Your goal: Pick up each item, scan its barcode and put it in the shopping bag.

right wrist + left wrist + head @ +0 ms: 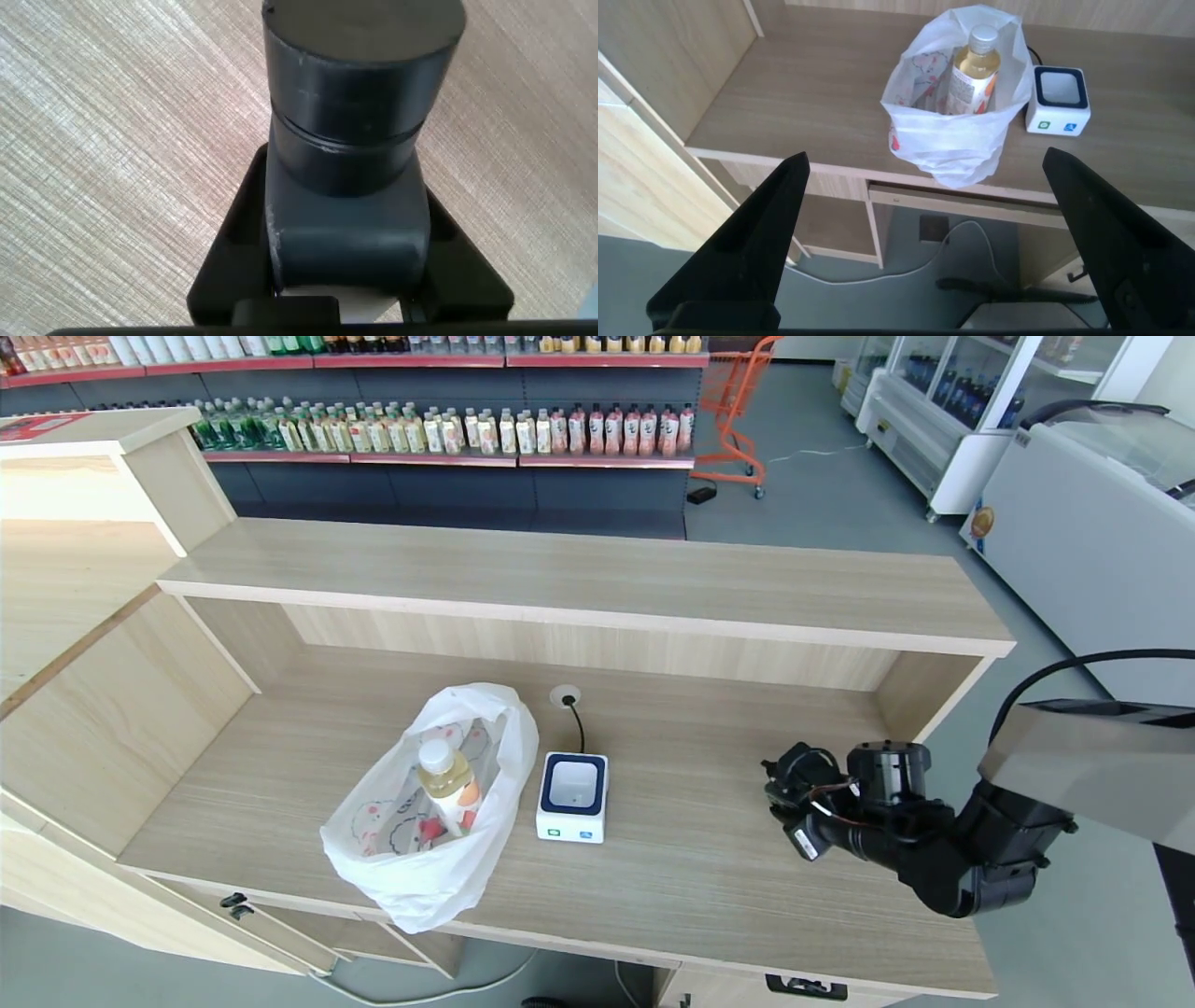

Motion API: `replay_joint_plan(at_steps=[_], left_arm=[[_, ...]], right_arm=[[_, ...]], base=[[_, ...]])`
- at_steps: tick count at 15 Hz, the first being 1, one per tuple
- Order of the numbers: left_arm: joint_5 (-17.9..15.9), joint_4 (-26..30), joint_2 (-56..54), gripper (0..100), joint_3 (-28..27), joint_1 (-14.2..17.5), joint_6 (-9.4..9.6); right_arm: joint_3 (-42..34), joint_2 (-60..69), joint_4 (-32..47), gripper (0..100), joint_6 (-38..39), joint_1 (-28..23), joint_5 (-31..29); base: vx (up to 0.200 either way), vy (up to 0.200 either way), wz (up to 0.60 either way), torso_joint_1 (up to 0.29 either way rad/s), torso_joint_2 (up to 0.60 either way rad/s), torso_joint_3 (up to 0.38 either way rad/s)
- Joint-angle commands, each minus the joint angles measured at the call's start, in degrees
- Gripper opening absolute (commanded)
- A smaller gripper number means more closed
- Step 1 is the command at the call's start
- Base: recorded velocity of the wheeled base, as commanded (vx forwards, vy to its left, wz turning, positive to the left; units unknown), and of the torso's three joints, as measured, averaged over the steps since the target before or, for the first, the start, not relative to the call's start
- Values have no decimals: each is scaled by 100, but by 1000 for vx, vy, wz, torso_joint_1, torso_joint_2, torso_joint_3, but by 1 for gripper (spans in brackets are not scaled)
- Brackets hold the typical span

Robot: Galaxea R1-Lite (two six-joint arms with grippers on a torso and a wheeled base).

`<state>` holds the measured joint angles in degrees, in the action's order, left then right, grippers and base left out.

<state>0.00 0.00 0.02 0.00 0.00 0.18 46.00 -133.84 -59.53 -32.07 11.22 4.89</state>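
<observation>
The wooden counter carries everything, and I take the scanner on it as my marker. The white shopping bag stands just left of the scanner, almost touching it, with its mouth open upward and its lower folds spilling over the counter's front edge. My right gripper hangs low over the counter, well to the right of the scanner. It is partly closed, gripping a black item. My left gripper is spread wide and holds nothing. It sits out beyond the counter's front edge, on the bag's side of the scanner. The scanner's cable runs back to a hole just behind it. The bottle stands upright inside the bag, cap up, left of the scanner.

With the bottle bagged, I judge this item done, so the step in hand is scanning and bagging the black item in my right gripper. I would lift the right arm before swinging it and bring the item to the scanner. I would also hold the left gripper off the overhanging plastic, since a snag there could tip the bag and the bottle.
</observation>
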Motion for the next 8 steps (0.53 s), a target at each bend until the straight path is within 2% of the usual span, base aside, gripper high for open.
replay_joint_plan(at_steps=[1, 2, 4, 5, 6, 7, 8], left_arm=[[0, 0, -2, 100, 0, 0, -1], [0, 0, -2, 100, 0, 0, -1], [0, 0, -2, 100, 0, 0, -1], [0, 0, -2, 100, 0, 0, -1], [0, 0, -2, 100, 0, 0, -1], [0, 0, -2, 100, 0, 0, -1], [0, 0, -2, 100, 0, 0, -1]], right_arm=[[-152, 526, -103, 0, 131, 39, -5], [-284, 701, -156, 0, 149, 39, -5], [-1725, 1765, -850, 0, 105, -128, -14], [-2165, 2002, -1149, 0, -27, -181, -14], [-2420, 2319, -1694, 0, -537, -251, -14], [-2411, 2503, -1861, 0, -774, -243, -14], [-2420, 2697, -2107, 0, -1442, -181, 21]], base=[[0, 0, 0, 0, 0, 0], [0, 0, 0, 0, 0, 0], [0, 0, 0, 0, 0, 0], [0, 0, 0, 0, 0, 0], [0, 0, 0, 0, 0, 0], [0, 0, 0, 0, 0, 0], [0, 0, 0, 0, 0, 0]])
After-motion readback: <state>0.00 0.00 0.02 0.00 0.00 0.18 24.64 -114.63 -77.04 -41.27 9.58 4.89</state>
